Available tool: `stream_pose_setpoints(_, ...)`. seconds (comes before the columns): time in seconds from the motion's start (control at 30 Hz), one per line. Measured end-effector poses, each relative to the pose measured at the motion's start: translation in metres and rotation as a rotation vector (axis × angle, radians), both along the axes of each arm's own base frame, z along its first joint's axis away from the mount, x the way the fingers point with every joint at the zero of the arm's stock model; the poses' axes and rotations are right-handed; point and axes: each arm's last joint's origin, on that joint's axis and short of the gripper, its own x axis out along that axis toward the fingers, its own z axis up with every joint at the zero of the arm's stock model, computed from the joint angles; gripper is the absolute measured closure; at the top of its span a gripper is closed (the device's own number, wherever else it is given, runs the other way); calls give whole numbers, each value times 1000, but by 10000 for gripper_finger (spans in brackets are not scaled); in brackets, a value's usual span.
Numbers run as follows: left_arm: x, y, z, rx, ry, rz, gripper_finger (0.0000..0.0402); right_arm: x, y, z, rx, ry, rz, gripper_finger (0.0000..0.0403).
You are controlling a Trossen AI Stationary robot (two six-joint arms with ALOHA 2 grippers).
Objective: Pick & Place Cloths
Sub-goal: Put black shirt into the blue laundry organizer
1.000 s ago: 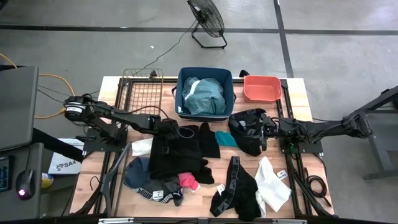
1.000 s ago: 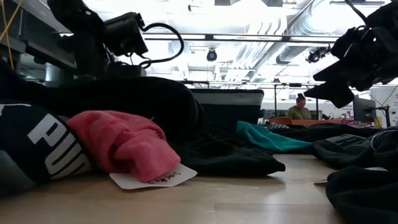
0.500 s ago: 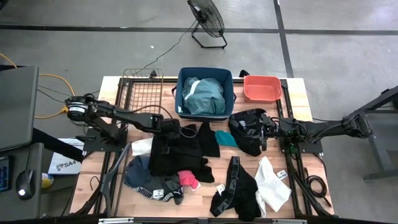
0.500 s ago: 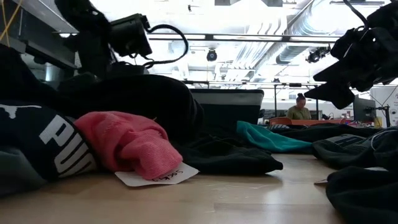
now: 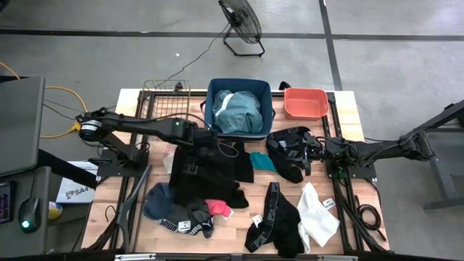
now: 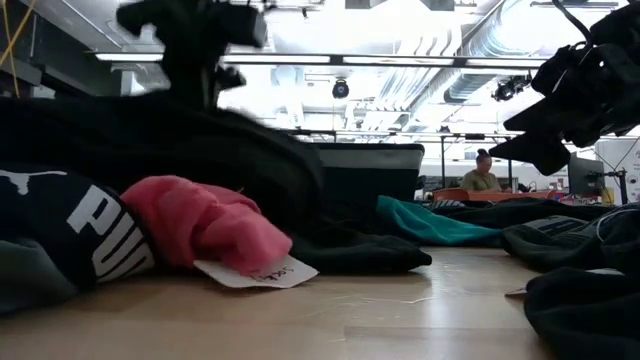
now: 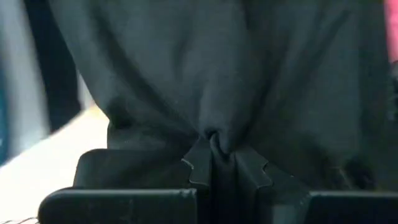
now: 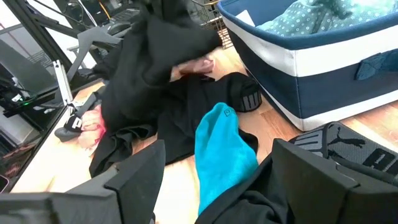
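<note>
Grey concrete floor w/ a black floor fan (image 5: 241, 18) lay beyond a pale wooden table (image 5: 130, 101) carrying black arm frames. The left gripper (image 5: 208, 143) sat near the table's middle, just in front of the dark blue fabric bin w/ white band (image 5: 239, 88), its serrated fingers (image 7: 198, 163) pressed together on a pinched fold of the large black soft garment (image 5: 205, 172); in the left wrist view the fabric bunched right at the tips and hung away from them. That black garment spread from the gripper toward the table's front edge, part of it lifted. Just beside the gripper, toward the right arm, lay the teal fabric piece (image 8: 224, 149), touching the black cloth's edge. Further below the gripper, near the front edge: bright pink knit piece (image 6: 205, 222) w/ a white paper tag (image 6: 256, 271) under it, next to a black-and-grey garment w/ white lettering (image 5: 185, 220). A teal dotted cloth (image 5: 238, 110) filled the bin. The coral plastic tub (image 5: 305, 102) stood beside the bin, on its far side from the left gripper. The right gripper (image 5: 308, 153) waited well apart on the right side, fingers spread and holding nothing, over a black garment w/ white logo (image 5: 286, 151). Toward the front right lay another black piece (image 5: 274, 226) and a white cloth (image 5: 317, 215), touching each other. In the low view a person (image 6: 483, 174) sat far off in the room.
</note>
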Motion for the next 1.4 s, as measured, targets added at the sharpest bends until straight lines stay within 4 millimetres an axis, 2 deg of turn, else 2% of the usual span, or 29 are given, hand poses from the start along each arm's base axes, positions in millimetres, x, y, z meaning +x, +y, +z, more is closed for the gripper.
stream_pose_setpoints(0.23,-6,-2,66,29,-69,-15,378,0,0,0,0,0,0,116)
stream_pose_setpoints(0.4,-13,-1,101,34,-140,6,378,0,0,0,0,0,0,116)
stream_pose_setpoints(0.5,-15,-2,110,18,-164,22,378,0,0,0,0,0,0,116)
stream_pose_setpoints(0.83,-13,-4,112,-73,-194,0,378,0,0,0,0,0,0,116)
stream_pose_setpoints(0.97,-9,-5,101,-99,-176,-1,378,0,0,0,0,0,0,116)
stream_pose_setpoints(1.07,-4,-6,84,-130,-153,9,378,0,0,0,0,0,0,116)
stream_pose_setpoints(1.4,6,-6,-9,-140,-63,43,378,0,0,0,0,0,0,116)
